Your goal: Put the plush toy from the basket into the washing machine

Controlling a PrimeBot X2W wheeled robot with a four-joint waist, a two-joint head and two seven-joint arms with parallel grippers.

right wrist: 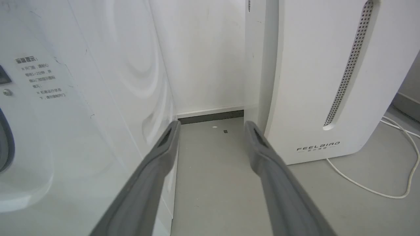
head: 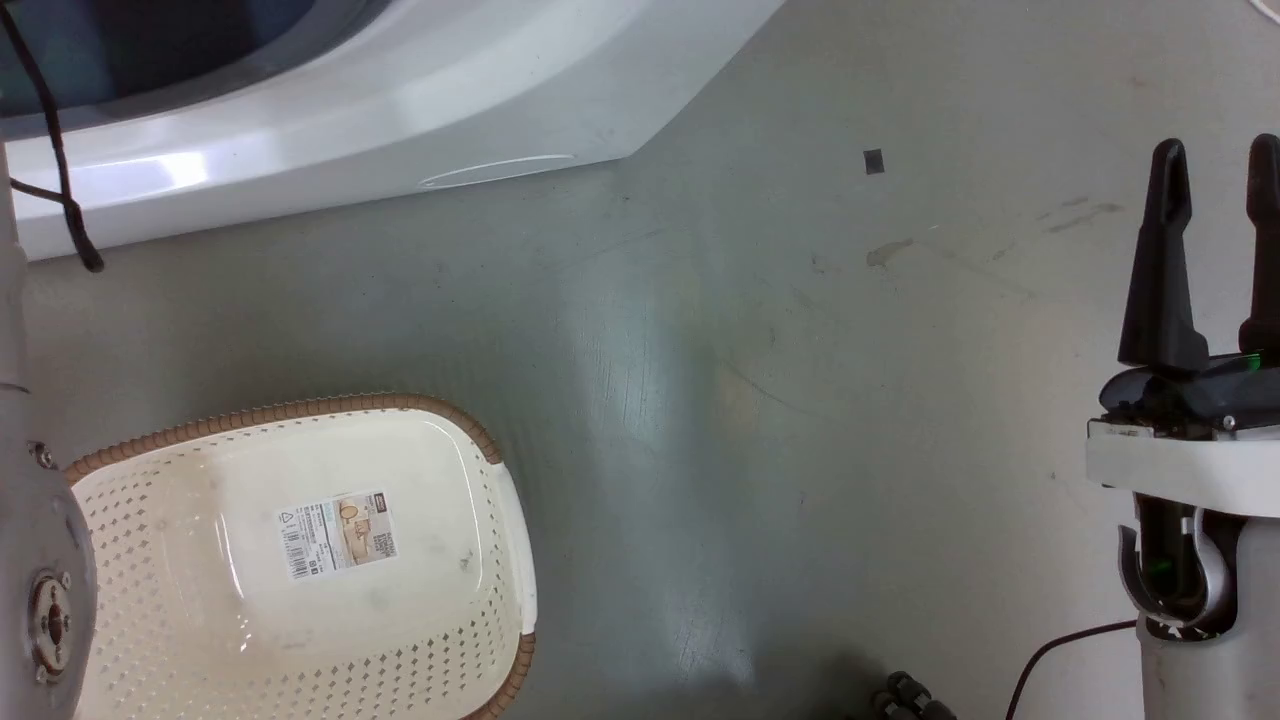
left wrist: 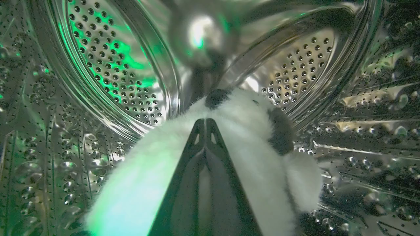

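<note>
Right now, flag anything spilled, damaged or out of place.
Nothing stands out. The basket sits upright on the floor, holding just its paper label. The plush toy is inside the washing machine drum, with the left gripper fingers shut on it. The floor bears faint scuffs.

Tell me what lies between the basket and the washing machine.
Nothing but bare grey floor, in the head view: the basket and the washing machine stand apart.
</note>
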